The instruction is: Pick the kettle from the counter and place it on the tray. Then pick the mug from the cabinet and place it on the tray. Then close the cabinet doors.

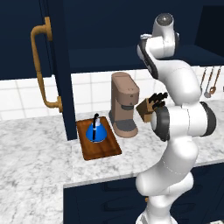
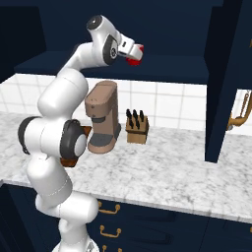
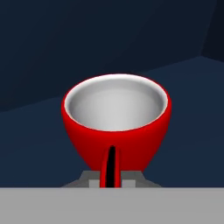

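The red mug point(image 3: 116, 131) with its white inside stands upright on the dark shelf of the open cabinet point(image 2: 167, 66). Its handle points at the hand camera. My gripper point(image 3: 111, 181) is shut on that handle, one fingertip on each side. From the right base, the gripper point(image 2: 131, 52) reaches into the cabinet with the mug point(image 2: 135, 56) at its tip. The blue kettle point(image 1: 95, 131) sits on the brown tray point(image 1: 109, 151) on the marble counter point(image 1: 35, 162), far below the hand.
Both cabinet doors hang open: the left one point(image 1: 59, 65) beside the tray, the right one point(image 2: 229, 74) further off. A tan coffee machine point(image 1: 124, 105) and a knife block point(image 2: 137, 129) stand under the cabinet. Utensils point(image 1: 210, 83) hang on the tiled wall.
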